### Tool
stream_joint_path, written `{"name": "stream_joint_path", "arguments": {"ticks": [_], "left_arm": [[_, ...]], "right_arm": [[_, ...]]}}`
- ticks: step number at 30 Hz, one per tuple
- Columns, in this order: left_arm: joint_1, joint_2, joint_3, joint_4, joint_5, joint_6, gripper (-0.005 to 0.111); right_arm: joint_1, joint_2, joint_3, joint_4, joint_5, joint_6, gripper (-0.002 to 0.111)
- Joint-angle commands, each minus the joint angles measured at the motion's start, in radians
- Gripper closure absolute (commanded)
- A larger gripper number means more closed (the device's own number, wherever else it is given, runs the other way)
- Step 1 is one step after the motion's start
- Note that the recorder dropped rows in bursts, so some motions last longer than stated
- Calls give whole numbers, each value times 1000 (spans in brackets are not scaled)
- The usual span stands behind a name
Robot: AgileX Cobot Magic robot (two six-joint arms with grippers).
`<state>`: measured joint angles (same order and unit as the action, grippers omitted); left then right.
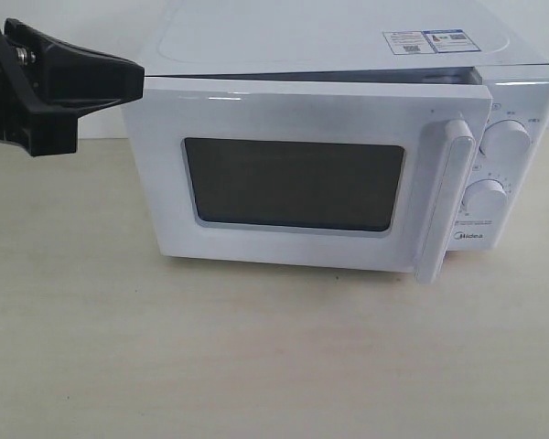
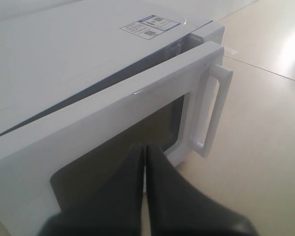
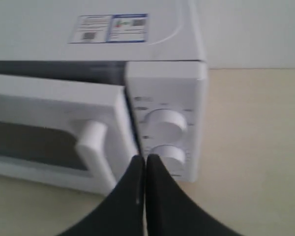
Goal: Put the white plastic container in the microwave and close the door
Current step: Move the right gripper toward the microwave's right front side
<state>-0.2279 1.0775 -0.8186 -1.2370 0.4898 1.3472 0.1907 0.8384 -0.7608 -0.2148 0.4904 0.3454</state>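
The white microwave (image 1: pixel 348 41) stands on the table with its door (image 1: pixel 293 110) a little ajar; a dark gap shows along the door's top edge. The vertical bar handle (image 1: pixel 444 197) is near the two dials (image 1: pixel 506 142). My left gripper (image 1: pixel 135 79) is shut and empty, its tip at the door's upper left corner; in the left wrist view the left gripper (image 2: pixel 145 147) points at the dark window (image 2: pixel 152 132). My right gripper (image 3: pixel 145 158) is shut and empty, in front of the lower dial (image 3: pixel 169 153). The white plastic container shows in no view.
The light wooden table (image 1: pixel 256 357) stretches in front of the microwave. A label (image 1: pixel 430 41) lies on the microwave's top. A pale wall stands behind it.
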Motion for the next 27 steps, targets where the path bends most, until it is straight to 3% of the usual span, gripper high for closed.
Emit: {"name": "stream_joint_path", "arguments": {"ticks": [1,7,20,24,27], "left_arm": [[-3,-4,3,0,-1,-8,103],[-3,-4,3,0,-1,-8,103],[-3,-4,3,0,-1,-8,103],[-3,-4,3,0,-1,-8,103],[-3,-4,3,0,-1,-8,103]], "right_arm": [[147,0,7,82,-74,-48,108],[308,22,134,78,-381,38,109],[308,280,229,117,-763,52,109],[308,342,229,241,-846,-83,109],[308,406,229,519,-903,-362,109]]}}
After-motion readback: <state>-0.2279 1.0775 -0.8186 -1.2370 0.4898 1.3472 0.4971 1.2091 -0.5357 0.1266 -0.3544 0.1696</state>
